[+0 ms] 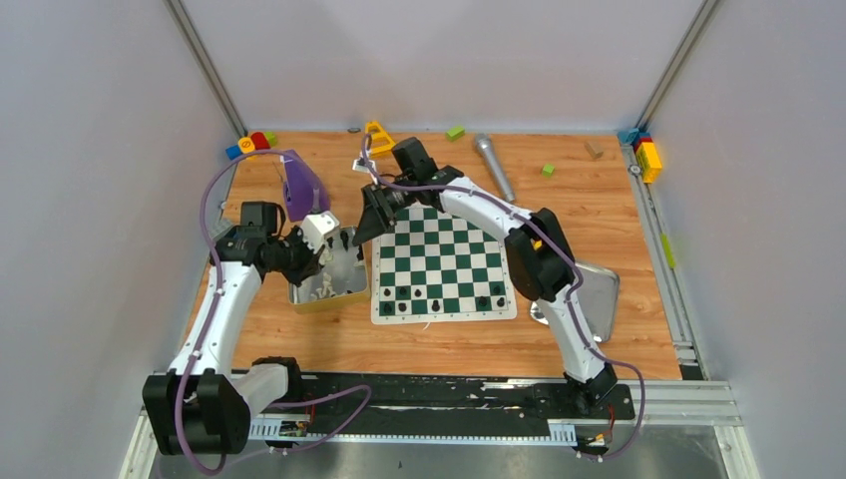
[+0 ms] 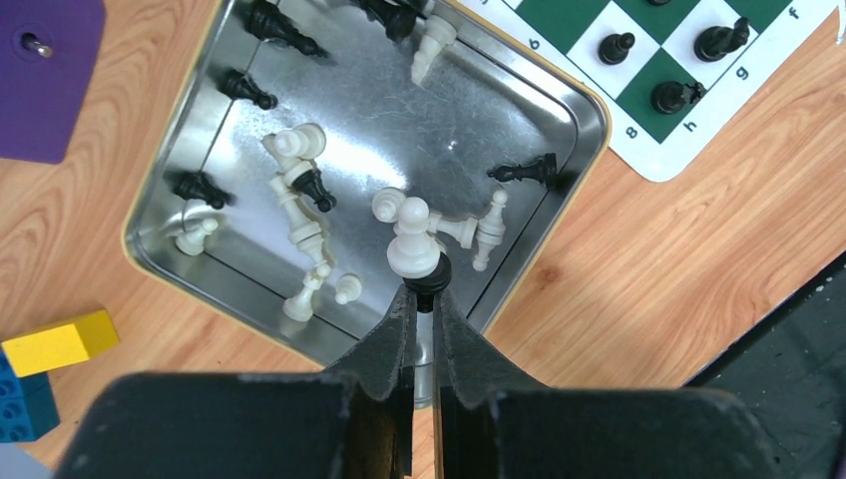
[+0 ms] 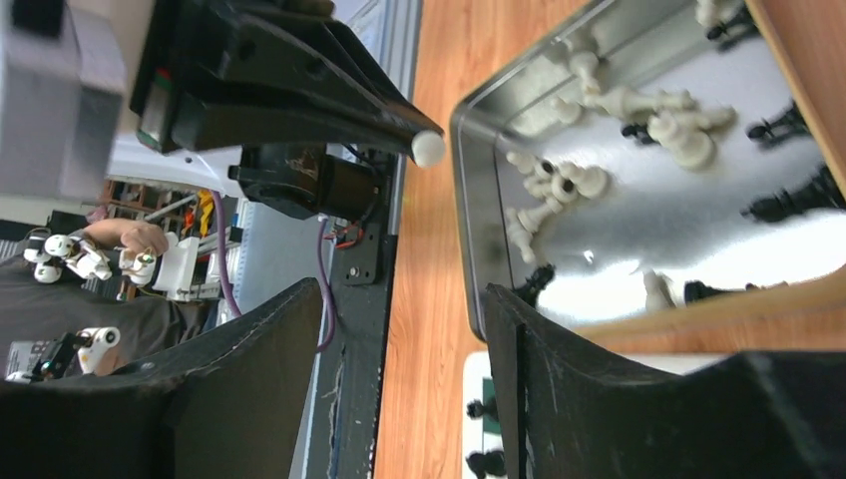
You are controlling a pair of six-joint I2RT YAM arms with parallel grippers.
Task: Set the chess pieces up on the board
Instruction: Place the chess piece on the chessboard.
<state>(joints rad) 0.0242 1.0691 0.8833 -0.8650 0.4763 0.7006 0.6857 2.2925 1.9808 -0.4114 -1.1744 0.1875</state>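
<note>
The green and white board lies mid-table, with a few black pieces on its near rows. They also show in the left wrist view. A square metal tray left of the board holds several loose black and white pieces. My left gripper is over the tray's near edge, shut on a black piece with a white pawn against its base. It shows in the top view too. My right gripper is open and empty, above the board's far left corner.
A second metal tray leans at the board's right. A purple scoop-like thing, a grey microphone, a yellow toy and coloured blocks lie along the far side. A yellow block lies near the tray.
</note>
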